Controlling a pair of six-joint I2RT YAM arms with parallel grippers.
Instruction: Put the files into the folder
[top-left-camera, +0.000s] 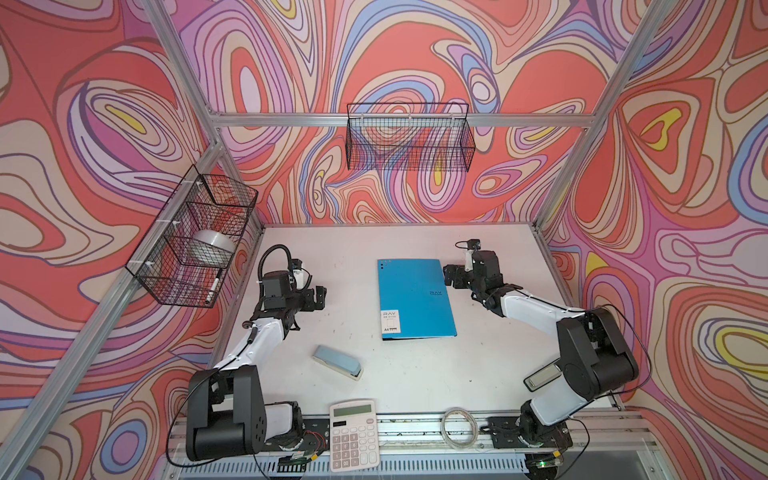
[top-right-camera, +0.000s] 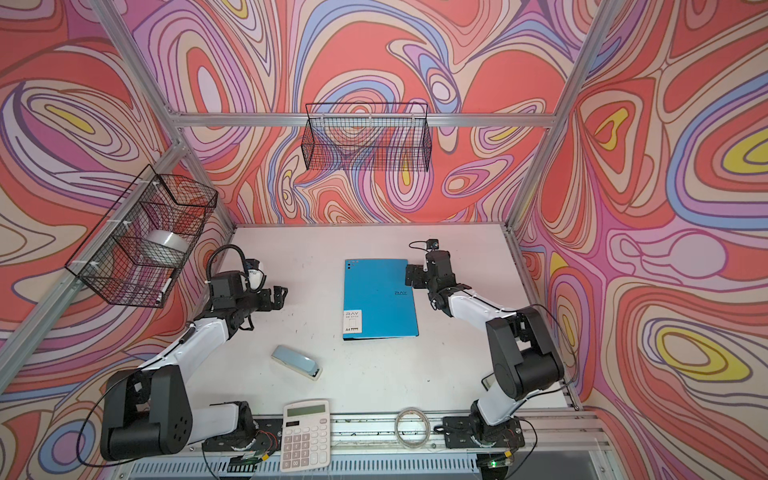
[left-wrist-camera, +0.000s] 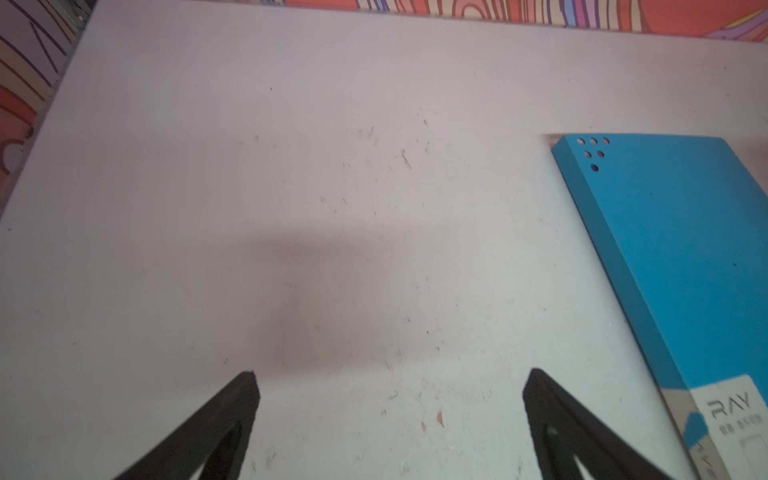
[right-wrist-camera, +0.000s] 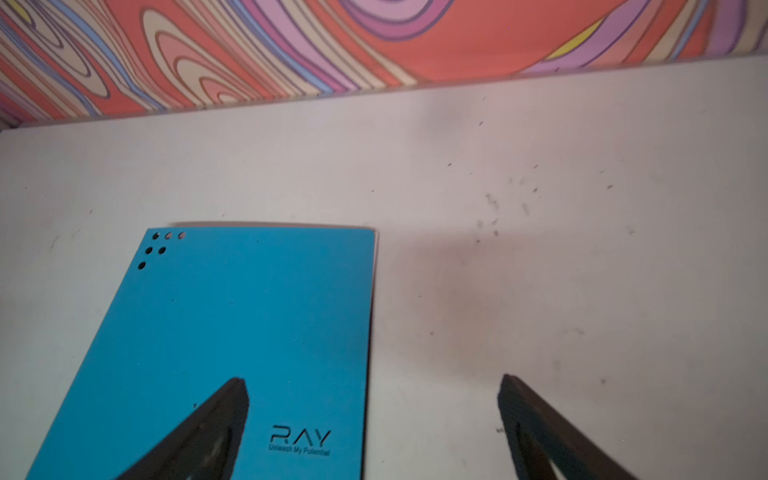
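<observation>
Thin bright-blue A4 folder with "RAY" lettering (top-left-camera: 415, 299) lies shut and flat mid-surface. Its white label corner is toward the robot and its punched-dot corner is on the far side.

White paper files (right-wrist-camera: 376, 253): only a thin white sliver shows along the folder's free edge in the right wrist view. No loose sheets show in any view, so my read is they sit inside, under the cover.

Right claw (top-left-camera: 451, 276): jaws wide apart, clamped on nothing. It straddles the folder's free edge, one finger over the blue cover and the other over bare white surface (top-left-camera: 415, 374). It doesn't touch the cover. That spot makes sense because the free edge is the only side where the cover opens.

Left claw (top-left-camera: 320, 297): jaws apart, empty, over bare surface on the spine side and well apart from the folder. Probably parked there so it doesn't block the cover.

Pale-blue stapler (top-left-camera: 336, 361), white calculator (top-left-camera: 353, 434) and coiled clear cable (top-left-camera: 457, 426) sit toward the near edge, clear of the folder.

Judgement: task looks done or nearly — worth checking the sheets sit square inside.
</observation>
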